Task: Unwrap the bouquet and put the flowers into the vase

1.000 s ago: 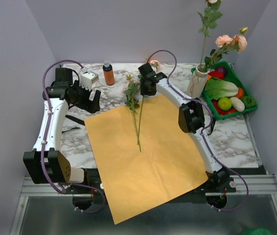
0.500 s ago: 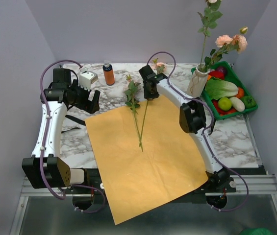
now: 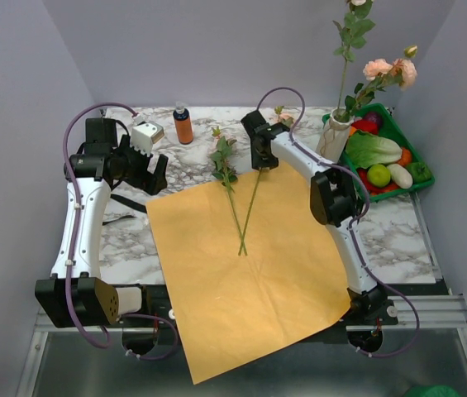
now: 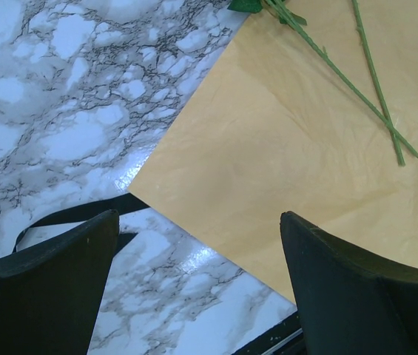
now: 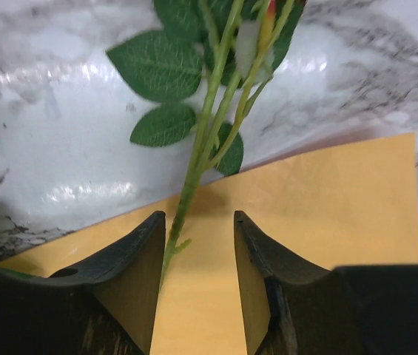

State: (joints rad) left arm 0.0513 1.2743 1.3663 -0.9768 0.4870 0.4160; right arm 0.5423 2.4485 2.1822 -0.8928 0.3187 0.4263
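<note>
Right hand (image 5: pixel 197 222) sits half-open astride the flower stem (image 5: pixel 191 166), whose length runs far-to-near onto the orange paper (image 5: pixel 327 222).

The orange paper sheet (image 3: pixel 241 281) is lying unfolded and flat. A leafy stem (image 3: pixel 232 198) and a second stem (image 3: pixel 251 207) are lying crossed on it, their tops reaching past its far edge. The cream vase (image 3: pixel 331 141) is standing at the far right, holding pale pink roses (image 3: pixel 378 68). The black ribbon (image 4: pixel 75 213) is lying just beside the sheet's left corner.
</note>
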